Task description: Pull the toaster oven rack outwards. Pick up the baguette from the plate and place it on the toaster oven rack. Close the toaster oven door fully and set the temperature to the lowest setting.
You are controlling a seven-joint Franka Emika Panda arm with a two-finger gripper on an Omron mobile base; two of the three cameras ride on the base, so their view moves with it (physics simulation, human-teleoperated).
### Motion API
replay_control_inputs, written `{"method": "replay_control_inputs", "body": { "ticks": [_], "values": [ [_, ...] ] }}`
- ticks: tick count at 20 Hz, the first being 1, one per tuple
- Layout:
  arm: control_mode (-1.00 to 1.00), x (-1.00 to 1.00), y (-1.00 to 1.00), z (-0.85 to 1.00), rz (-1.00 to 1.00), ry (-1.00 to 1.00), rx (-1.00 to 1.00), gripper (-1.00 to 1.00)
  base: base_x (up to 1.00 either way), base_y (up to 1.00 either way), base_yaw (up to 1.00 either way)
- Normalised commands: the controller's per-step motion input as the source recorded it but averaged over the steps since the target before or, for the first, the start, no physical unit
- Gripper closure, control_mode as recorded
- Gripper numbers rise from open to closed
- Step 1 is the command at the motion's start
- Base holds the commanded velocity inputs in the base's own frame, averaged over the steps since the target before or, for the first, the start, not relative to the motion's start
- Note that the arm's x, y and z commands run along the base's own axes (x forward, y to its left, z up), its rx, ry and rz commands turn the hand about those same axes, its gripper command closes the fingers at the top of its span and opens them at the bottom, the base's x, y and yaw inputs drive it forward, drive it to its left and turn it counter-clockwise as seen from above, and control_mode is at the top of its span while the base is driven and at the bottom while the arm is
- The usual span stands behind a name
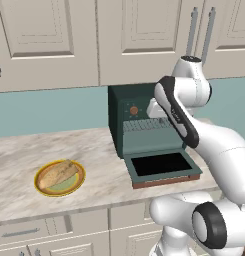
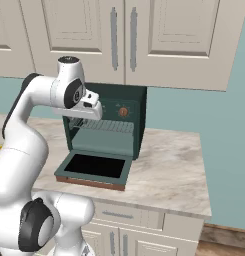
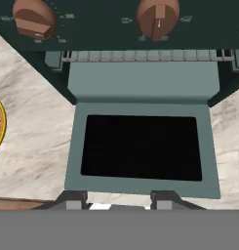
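Door (image 1: 163,166) lies flat open and the gripper (image 3: 118,199), jaws narrow and empty, hangs above it facing the oven (image 2: 125,107). The rack (image 2: 105,126) sits inside; baguette (image 1: 59,173) waits on its plate (image 1: 43,187). I'd say pulling the rack comes first: reach in, hook its front bar.

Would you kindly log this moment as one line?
dark green toaster oven door: open flat | silver wire rack: inside | golden baguette: on yellow-rimmed plate | gripper: shut, empty
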Motion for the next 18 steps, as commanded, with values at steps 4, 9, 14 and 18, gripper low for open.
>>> {"method": "replay_control_inputs", "body": {
  "ticks": [4,9,14,18],
  "values": [
    [-1.0,-0.07,0.0,0.0,0.0,0.0,0.0,-1.0,0.0,0.0,0.0],
    [-1.0,-0.08,0.06,-0.06,0.02,0.0,0.0,-1.0,0.0,0.0,0.0],
    [-1.0,0.0,0.06,-0.09,0.0,-0.1,0.0,-1.0,0.0,0.0,0.0],
    [-1.0,0.0,0.0,-0.39,0.0,-0.2,0.02,-1.0,0.0,0.0,0.0]
  ]
}}
